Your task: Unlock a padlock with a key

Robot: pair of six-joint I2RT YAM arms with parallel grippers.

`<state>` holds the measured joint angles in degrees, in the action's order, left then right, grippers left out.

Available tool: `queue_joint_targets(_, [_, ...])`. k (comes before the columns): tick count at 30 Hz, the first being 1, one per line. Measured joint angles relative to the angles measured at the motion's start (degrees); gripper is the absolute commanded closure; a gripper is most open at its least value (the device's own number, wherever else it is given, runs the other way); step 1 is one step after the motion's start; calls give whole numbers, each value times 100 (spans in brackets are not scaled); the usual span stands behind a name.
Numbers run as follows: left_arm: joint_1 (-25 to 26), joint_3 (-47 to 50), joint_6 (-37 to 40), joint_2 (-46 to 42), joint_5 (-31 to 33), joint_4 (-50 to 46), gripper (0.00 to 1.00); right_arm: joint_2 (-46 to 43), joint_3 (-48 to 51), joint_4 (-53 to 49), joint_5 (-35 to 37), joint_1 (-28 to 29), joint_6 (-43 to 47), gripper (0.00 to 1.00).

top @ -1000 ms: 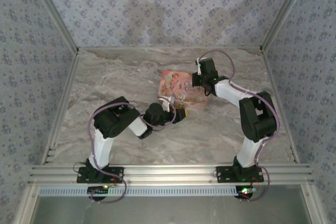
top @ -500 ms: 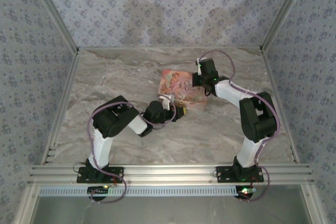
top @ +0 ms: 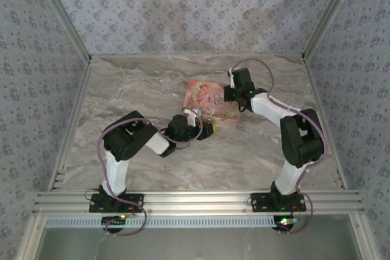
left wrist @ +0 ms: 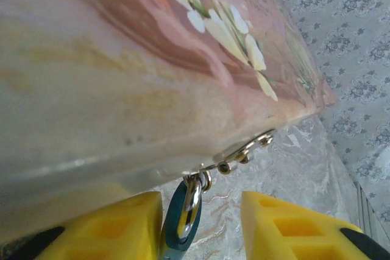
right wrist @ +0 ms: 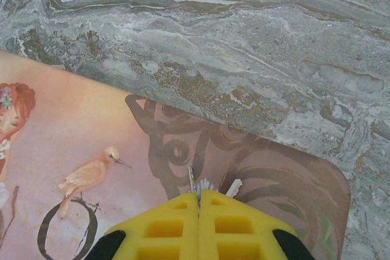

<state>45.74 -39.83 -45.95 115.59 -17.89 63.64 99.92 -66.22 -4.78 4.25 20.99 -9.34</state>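
Showing both arms bent inward toward a pink picture book [top: 206,97] lying flat on the marbled table [top: 140,83], just above the middle of the top view. The left arm is folded low, its elbow at lower left and its forearm running right to the book's near edge. There the left gripper [left wrist: 201,202] stands partly open, yellow fingers [left wrist: 286,223] either side of a small teal padlock with a metal shackle. This hangs from a ring under the book's edge, close against one finger and clear of the other; nothing is clamped. A metal clasp [left wrist: 245,149] juts from the same edge. The right arm rises at lower right, bends at the elbow and reaches up-left to the book's far right corner. The right gripper [right wrist: 198,194] is closed, tips together over the cover; pale slivers at the tips cannot be identified.
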Motion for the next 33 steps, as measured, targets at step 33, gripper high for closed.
queue_joint_targets(33, [210, -278, -221, 299, 31, 273, 51, -94, 151, 26, -17, -2, -2, 100])
